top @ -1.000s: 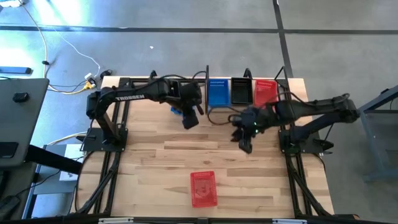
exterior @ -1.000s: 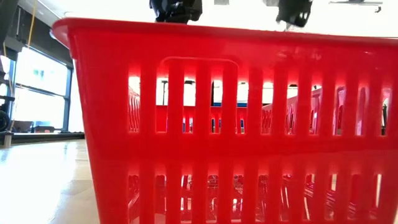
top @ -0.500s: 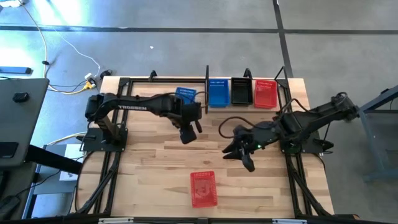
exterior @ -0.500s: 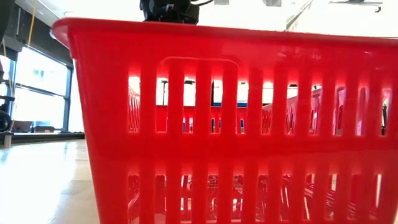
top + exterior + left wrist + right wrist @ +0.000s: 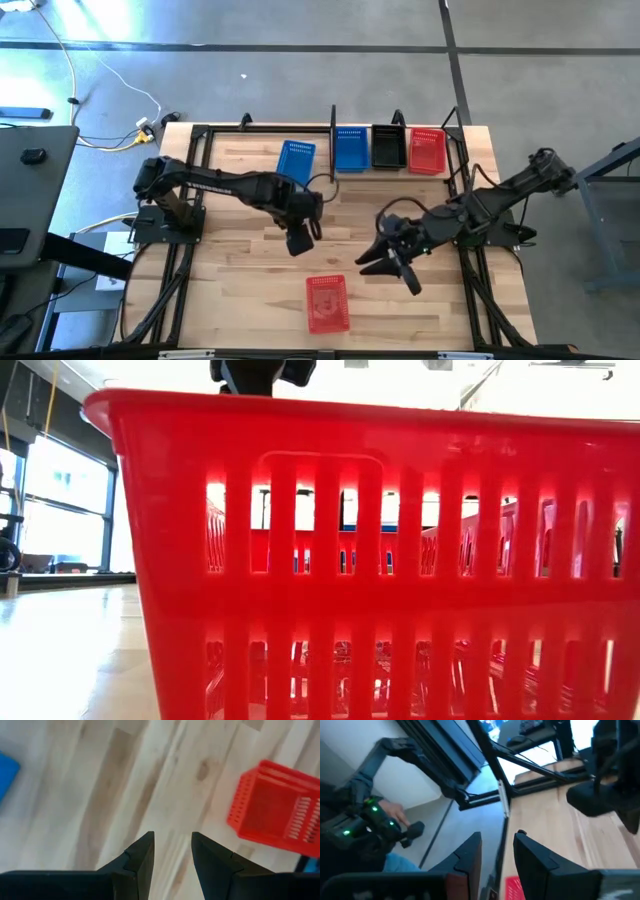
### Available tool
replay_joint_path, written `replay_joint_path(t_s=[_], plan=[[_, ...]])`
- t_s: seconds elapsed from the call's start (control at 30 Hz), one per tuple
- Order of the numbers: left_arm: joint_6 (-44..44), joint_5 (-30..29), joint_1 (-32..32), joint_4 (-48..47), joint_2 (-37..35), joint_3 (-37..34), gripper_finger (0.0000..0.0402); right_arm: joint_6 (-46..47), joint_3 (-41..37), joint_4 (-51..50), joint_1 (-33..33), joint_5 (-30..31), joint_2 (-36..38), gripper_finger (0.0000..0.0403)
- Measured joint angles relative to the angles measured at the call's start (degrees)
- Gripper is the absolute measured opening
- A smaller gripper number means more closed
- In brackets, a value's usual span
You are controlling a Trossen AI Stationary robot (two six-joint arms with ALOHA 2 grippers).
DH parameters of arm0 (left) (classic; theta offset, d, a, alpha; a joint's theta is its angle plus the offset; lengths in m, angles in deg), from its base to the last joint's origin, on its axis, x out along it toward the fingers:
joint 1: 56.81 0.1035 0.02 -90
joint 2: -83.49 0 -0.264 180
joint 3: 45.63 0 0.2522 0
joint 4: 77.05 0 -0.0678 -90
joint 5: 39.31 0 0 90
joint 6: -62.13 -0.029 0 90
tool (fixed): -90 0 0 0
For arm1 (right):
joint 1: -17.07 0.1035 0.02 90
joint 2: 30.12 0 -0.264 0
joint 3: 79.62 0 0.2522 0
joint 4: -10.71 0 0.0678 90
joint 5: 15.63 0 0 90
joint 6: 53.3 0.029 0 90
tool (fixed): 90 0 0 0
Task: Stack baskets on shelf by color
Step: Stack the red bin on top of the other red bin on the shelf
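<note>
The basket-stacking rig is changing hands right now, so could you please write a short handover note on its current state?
Left gripper: open, empty, above bare table mid-table.
Right gripper: open, empty, just right of the loose red basket near the front edge.
Shelf at the back holds a blue basket, a black basket and a red basket, side by side.
A loose blue basket lies on the table just left of the shelf.
Left to do: bring both loose baskets to their matching colours on the shelf.
</note>
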Motion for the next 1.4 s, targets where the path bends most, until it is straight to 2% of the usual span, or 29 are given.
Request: replay_joint_path(t_s=[0.13,0.3,0.4,0.53,0.73,1.1,1.4], plan=[[1.63,0.30,-1.29,-1.84,0.00,0.02,0.0119,-1.83,2.40,1.47,0.76,-0.48,-3.05,0.0099],[2.08,-0.39,-1.99,-7.56,0.00,0.02,0.0119,-4.74,8.50,-5.08,1.31,-0.87,-8.86,0.0099],[3.24,-3.11,-2.25,-10.63,0.00,0.02,0.0119,-5.24,11.34,-8.62,1.84,-3.35,-12.24,0.0099],[4.28,-4.61,-2.25,-13.16,0.00,0.02,0.0119,-6.88,12.11,-11.50,3.46,-6.06,-16.33,0.0099],[4.41,-4.60,-2.36,-12.91,0.00,0.02,0.0119,-8.61,12.15,-14.33,5.86,-6.35,-21.48,0.0101],[6.02,-5.92,-1.66,-12.55,0.00,0.03,0.0119,-13.46,12.15,-12.72,5.80,-7.88,-27.82,0.0147],[7.28,-6.14,-1.66,-12.30,0.00,0.04,0.0119,-9.31,12.15,-7.22,5.83,-7.95,-32.07,0.0146]])
